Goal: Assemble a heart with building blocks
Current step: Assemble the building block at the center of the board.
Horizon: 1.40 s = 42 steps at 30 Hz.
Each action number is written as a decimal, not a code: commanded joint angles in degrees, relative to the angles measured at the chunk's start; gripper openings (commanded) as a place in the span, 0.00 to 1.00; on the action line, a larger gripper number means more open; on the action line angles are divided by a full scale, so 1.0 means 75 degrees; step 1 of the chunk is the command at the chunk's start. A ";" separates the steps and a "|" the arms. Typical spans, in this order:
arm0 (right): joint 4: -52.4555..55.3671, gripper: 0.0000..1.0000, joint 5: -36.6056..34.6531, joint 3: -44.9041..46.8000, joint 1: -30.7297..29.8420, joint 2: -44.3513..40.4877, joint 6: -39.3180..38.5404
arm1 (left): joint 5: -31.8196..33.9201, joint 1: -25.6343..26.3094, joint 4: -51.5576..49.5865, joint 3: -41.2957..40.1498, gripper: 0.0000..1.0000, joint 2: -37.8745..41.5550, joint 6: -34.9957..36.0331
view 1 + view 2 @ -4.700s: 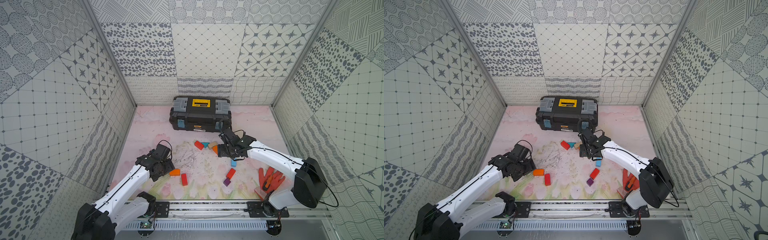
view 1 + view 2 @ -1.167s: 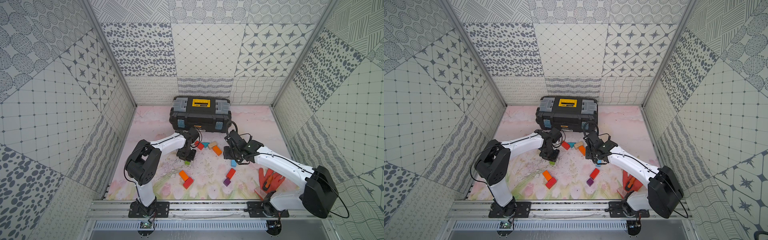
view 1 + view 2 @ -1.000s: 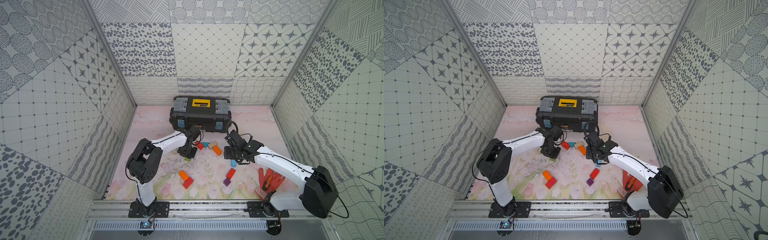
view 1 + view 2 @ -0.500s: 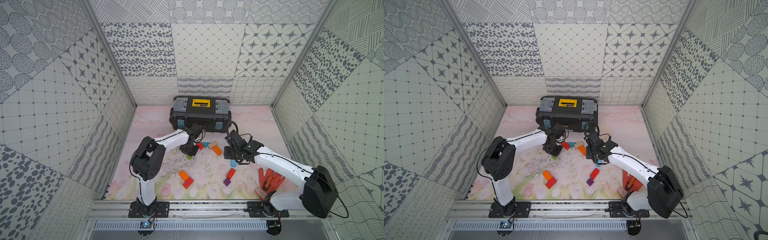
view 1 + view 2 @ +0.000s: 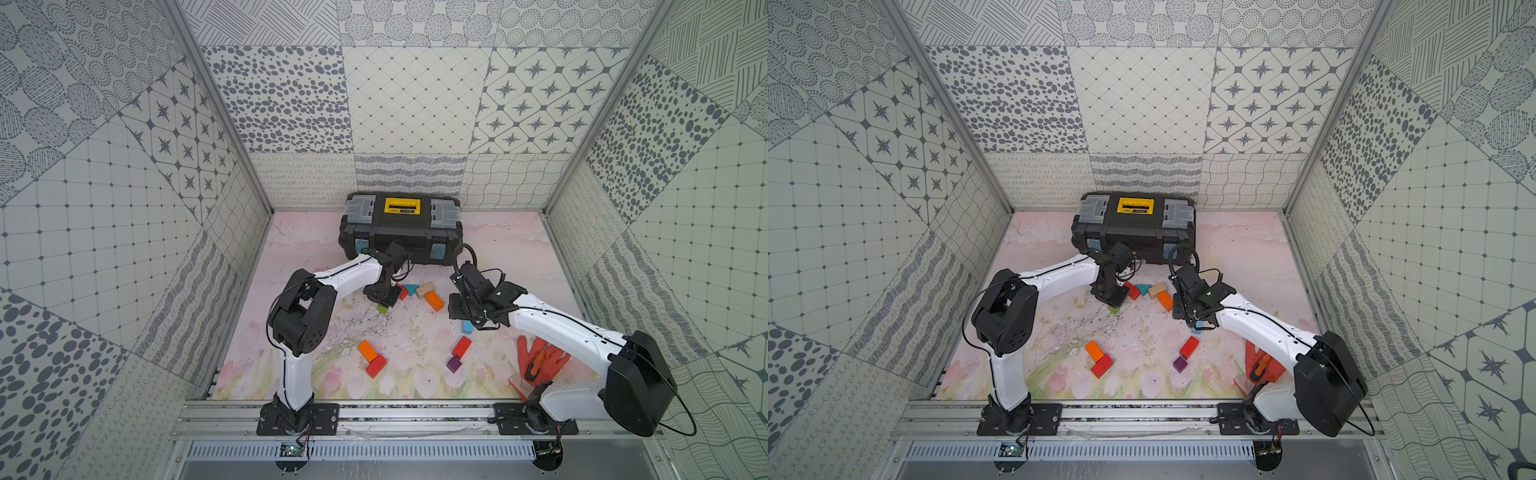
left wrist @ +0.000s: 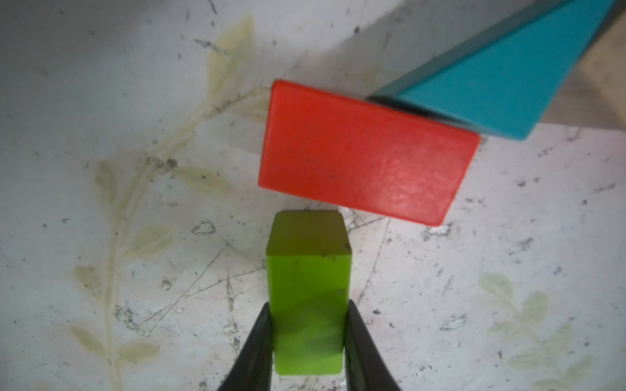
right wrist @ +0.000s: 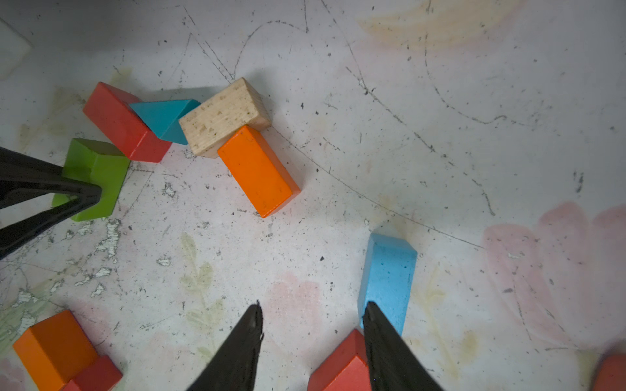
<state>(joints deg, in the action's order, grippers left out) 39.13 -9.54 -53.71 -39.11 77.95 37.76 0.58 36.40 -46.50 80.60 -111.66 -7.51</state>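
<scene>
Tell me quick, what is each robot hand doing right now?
Left gripper: closed on the green block.
Right gripper: open, nothing between its fingers.

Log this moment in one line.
left jaws: shut on green block, beside red block | right jaws: open, empty, beside light blue block

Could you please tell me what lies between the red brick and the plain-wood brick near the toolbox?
The teal triangle lies between them, touching both, as the right wrist view shows.
</scene>
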 commanded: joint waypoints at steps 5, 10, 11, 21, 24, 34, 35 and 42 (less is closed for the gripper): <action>-0.0202 0.51 0.0028 0.0120 0.0044 -0.0105 0.0126 | -0.0043 0.0068 0.0068 0.0094 0.14 -0.0063 0.0153; -0.0205 0.51 0.0003 0.0161 0.0047 -0.0127 0.0153 | -0.0071 0.0074 0.0136 0.0139 0.13 -0.0077 0.0192; -0.0193 0.51 -0.0011 0.0166 0.0046 -0.0134 0.0157 | -0.0077 0.0068 0.0146 0.0151 0.13 -0.0076 0.0192; -0.0220 0.51 -0.0004 0.0210 0.0056 -0.0096 0.0160 | -0.0072 0.0068 0.0190 0.0199 0.14 -0.0082 0.0181; -0.0206 0.52 0.0007 0.0202 0.0059 -0.0085 0.0167 | -0.0011 0.0067 0.0106 0.0263 0.35 -0.0145 0.0146; -0.0243 0.77 0.0261 -0.0073 0.0047 0.0298 -0.0482 | -0.0001 0.0068 0.0164 0.0146 0.43 -0.0042 0.0110; -0.0266 0.78 0.0333 -0.0170 0.0056 0.0505 -0.0628 | -0.0015 0.0070 0.0176 0.0130 0.43 -0.0042 0.0110; -0.0406 0.78 0.0726 -0.1057 0.0050 0.1996 -0.1476 | 0.0032 0.0089 0.0155 0.0082 0.43 0.0022 0.0029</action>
<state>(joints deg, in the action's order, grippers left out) 37.82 -5.93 -58.87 -38.85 90.85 30.35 0.56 36.49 -44.42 81.41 -112.49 -7.09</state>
